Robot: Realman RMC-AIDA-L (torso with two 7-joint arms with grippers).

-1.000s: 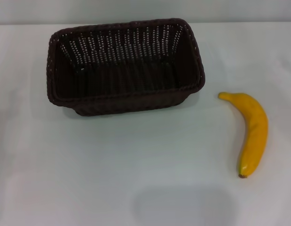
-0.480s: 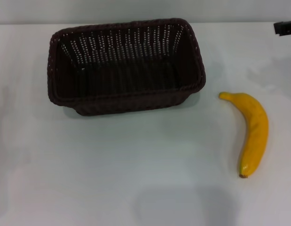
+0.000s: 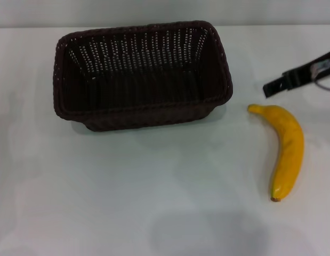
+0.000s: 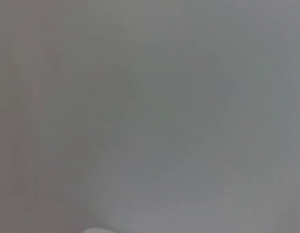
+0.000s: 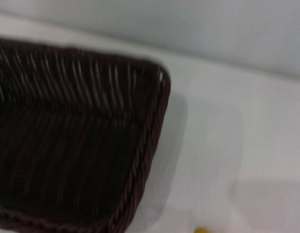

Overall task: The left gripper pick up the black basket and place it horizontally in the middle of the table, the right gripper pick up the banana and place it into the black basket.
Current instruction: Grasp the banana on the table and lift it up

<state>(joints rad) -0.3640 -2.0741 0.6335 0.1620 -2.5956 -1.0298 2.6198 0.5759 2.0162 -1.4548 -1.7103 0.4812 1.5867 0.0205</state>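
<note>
**A:** Head view first: where are the grippers?

**B:** The right gripper [image 3: 271,87] reaches in from the right edge, hovering beyond the far tip of the banana [image 3: 286,150] and well right of the black basket [image 3: 141,74]. Only a dark bar with a white label and thin cable shows, so I cannot tell whether it is released or clenched. It holds nothing. The left gripper is out of sight; its wrist camera sees only blank white surface.

**B:** The right wrist camera looks onto the basket's corner [image 5: 154,97], with a sliver of yellow at the frame edge.

**A:** And the banana itself?

**B:** It lies flat on the table [image 3: 154,186], right of the basket and apart from it. Its long axis runs roughly near-to-far, the narrow end pointing away and towards the basket, the dark-tipped end nearest the robot. The bow bulges to the right.

**A:** The basket?

**B:** Upright, empty, mouth up, long side across the table at a slight skew, sitting in the far half. I judge it already placed.

**A:** What could go wrong?

**B:** The banana is smooth and curved. Closing on the tapered far end could squeeze it out or spin it. A jaw line along the fruit instead of across it would miss. Carried by one end, it could droop and clip the braided rim on entry.
</note>
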